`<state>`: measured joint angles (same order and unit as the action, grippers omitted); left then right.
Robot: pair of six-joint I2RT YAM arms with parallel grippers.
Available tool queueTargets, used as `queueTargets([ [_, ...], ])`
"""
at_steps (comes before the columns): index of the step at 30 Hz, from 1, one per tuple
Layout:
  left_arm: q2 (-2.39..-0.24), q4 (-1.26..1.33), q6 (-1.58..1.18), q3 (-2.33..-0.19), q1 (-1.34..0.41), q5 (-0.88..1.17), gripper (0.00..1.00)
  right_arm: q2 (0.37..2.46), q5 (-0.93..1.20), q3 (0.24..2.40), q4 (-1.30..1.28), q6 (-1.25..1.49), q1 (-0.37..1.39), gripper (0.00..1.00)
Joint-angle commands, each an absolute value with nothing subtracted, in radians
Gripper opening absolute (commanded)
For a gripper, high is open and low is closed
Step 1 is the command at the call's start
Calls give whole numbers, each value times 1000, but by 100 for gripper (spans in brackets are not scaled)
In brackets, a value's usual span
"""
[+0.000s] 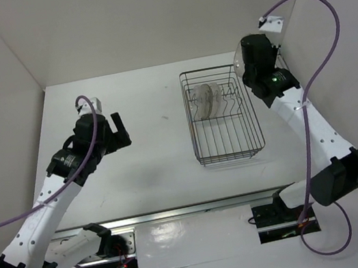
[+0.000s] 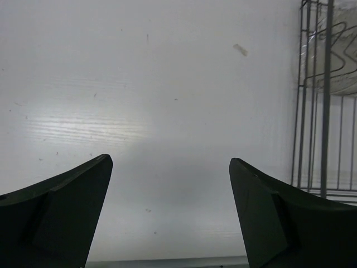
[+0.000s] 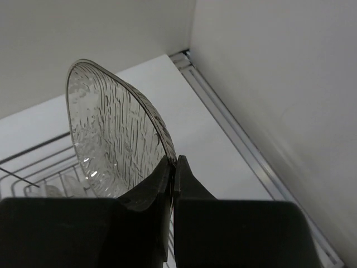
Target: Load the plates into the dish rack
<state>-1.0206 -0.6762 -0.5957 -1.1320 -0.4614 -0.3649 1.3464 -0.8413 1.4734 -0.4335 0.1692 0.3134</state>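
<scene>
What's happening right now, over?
Left gripper open, empty. Right gripper shut on clear plate, by dish rack far right corner. Other plates already racked. Nothing blocking.

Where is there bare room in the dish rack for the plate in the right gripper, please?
In the dish rack, the near half is bare; the far-left end is crowded with plates. The table between it and the left gripper is bare too.

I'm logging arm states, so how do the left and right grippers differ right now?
The left gripper has its fingers spread wide and holds nothing; the right gripper is shut on the rim of a clear plate. The left gripper faces the table beside the dish rack; the right gripper is raised by the rack's far right corner. Both have dark fingers.
</scene>
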Motion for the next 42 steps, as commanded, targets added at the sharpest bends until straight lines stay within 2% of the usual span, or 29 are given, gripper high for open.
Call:
queueTargets([
  [1,-1011,-681,-543,-1111,-457,-377,100,1365,-800,1433,-453,143,272,0],
  [18,-982,-627,-532,-1063,-439,-285,100,1574,-819,1329,-356,155,307,0],
  [39,-973,-618,-523,-1063,-430,-258,100,1674,-900,1358,-337,155,371,0],
  [42,-973,-618,-523,-1063,-430,-258,100,1701,-900,1368,-337,155,382,3],
])
